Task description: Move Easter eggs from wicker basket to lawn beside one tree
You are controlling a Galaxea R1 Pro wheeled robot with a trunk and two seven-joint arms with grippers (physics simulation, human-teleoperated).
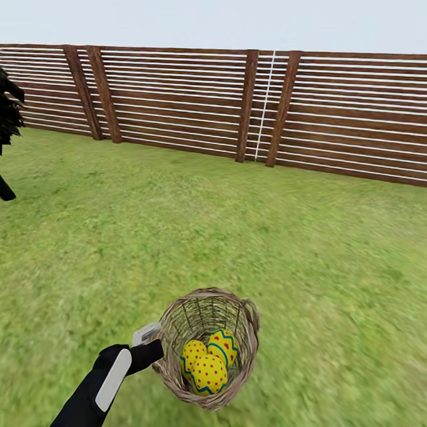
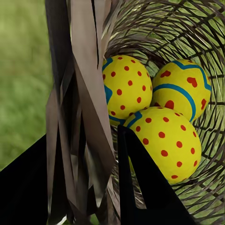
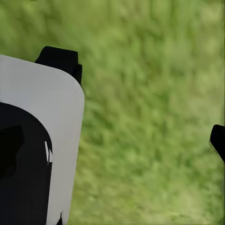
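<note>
Left gripper [image 1: 150,347] clamped narrow on wicker basket [image 1: 244,358] rim, one finger [image 2: 145,187] inside, wall between jaws. Basket tilted, over the lawn [image 1: 175,237]. Three Easter eggs [image 1: 208,362] inside, touching. Right gripper [image 3: 145,117] spread wide over grass, empty. Fence [image 1: 342,113] behind.

Three dotted yellow Easter eggs [image 1: 208,361] lie in the brown wicker basket [image 1: 245,339]; my left claw [image 1: 152,347] at its left rim; slatted wooden fence [image 1: 181,100] behind.

I see three yellow eggs [image 1: 208,361] with red dots and blue zigzags beside my black pincer [image 1: 153,346], in brown wicker [image 1: 248,339].
</note>
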